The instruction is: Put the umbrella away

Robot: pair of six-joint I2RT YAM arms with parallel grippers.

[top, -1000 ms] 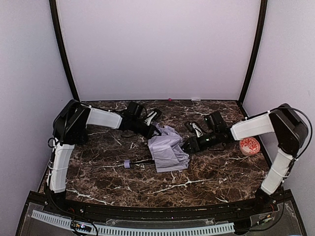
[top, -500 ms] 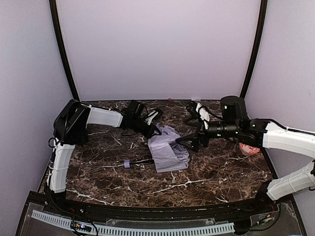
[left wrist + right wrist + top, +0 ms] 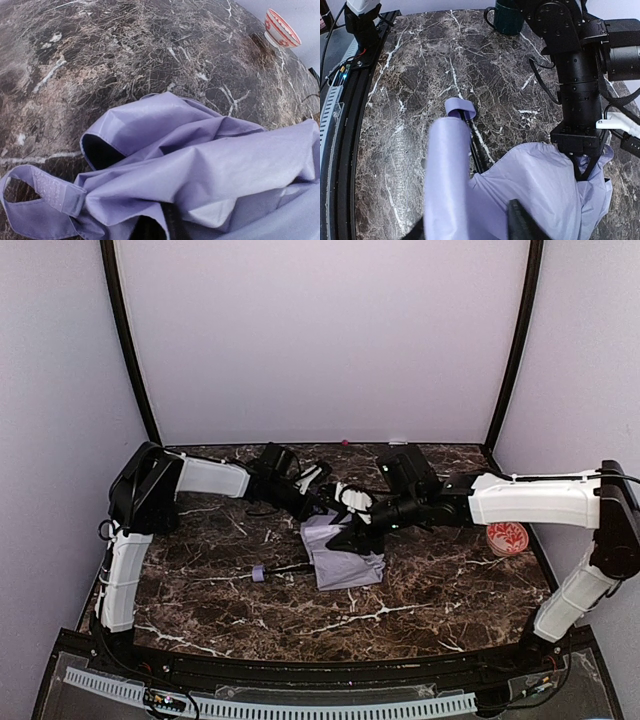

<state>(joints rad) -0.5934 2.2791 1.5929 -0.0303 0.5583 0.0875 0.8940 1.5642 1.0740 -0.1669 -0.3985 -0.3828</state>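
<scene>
The umbrella (image 3: 345, 558) lies collapsed mid-table, a heap of lavender fabric with its thin black shaft (image 3: 476, 147) running to the small lavender handle (image 3: 258, 573). My left gripper (image 3: 318, 508) is shut on the far upper edge of the fabric. In the left wrist view the bunched cloth (image 3: 200, 165) and its strap (image 3: 45, 187) fill the lower half of the frame. My right gripper (image 3: 470, 230) reaches in from the right, low over the fabric. Its jaws stand apart around a raised fold of cloth (image 3: 447, 175), with a gap beside one finger (image 3: 520, 222).
A red-and-white patterned bowl (image 3: 507, 537) sits at the table's right edge, beside my right forearm. A dark green mug (image 3: 507, 20) stands near the back, by the left arm (image 3: 580, 100). Walls close in the table on three sides.
My right arm rose and moved a little left over the umbrella from its right edge, its jaws opening wide and then narrowing around a fold. The left gripper kept its hold on the fabric.
</scene>
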